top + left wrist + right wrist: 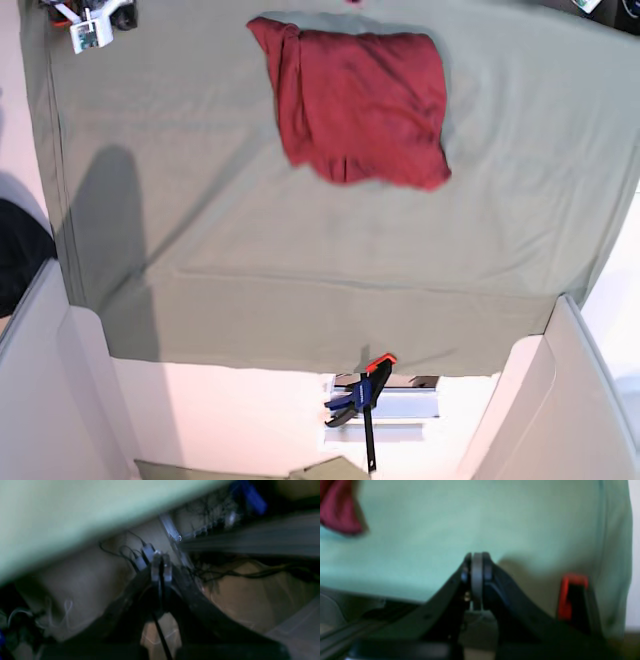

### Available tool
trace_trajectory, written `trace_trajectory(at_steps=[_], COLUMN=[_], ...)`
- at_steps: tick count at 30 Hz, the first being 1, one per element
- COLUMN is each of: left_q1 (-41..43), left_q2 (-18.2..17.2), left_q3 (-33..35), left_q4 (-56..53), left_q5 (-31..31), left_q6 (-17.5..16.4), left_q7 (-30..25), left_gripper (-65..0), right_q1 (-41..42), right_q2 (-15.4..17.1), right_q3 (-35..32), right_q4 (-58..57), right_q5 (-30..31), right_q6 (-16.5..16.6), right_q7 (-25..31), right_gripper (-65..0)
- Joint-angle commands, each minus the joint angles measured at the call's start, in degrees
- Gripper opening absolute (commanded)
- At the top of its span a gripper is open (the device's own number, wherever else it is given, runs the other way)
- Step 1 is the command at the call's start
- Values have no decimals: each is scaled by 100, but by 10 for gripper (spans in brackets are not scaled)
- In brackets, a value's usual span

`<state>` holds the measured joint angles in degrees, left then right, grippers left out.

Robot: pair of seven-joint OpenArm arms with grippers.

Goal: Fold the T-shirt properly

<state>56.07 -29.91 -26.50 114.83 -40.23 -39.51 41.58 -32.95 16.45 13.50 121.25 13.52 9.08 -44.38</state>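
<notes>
On the counter (150, 300), draped in an olive-green cloth (200, 200), the T-shirt (360, 105) lies folded into a rough square near the far edge. The right gripper (477, 562) has its jaws clenched on nothing. The left gripper (161, 563) likewise shows jaws clenched, empty, off the counter's edge.

An olive-green cloth sheet (300, 280) covers the table, with a pale floor (240, 420) beneath its edge.
</notes>
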Motion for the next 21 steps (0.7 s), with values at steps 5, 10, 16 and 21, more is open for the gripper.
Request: trace_trajectory(at_steps=[5,10,16,21], left_q1=[321,46,-885,-2061], left_q2=[260,258,258,264], left_q3=[286,1211,2680,3884], left_q4=[-522,-1805,-3810,-5565], left_q5=[741,1561,2009,2083], left_q6=[-49,542,1110,1646], left_q7=[-59,-107,-109,-424], left_gripper=[-650,-650,-650,-650], right_q1=[-876,-1381,-1488,-1408], right_q2=[70,68,-90,-219], right_q3=[326,326,323,297], right_q4=[-11,-774,-2013,-2975], right_q5=[444,708,638,433], right_q6=[13,15,15,11], right_q7=[37,0,-437,-455], right_gripper=[-650,-650,-650,-650])
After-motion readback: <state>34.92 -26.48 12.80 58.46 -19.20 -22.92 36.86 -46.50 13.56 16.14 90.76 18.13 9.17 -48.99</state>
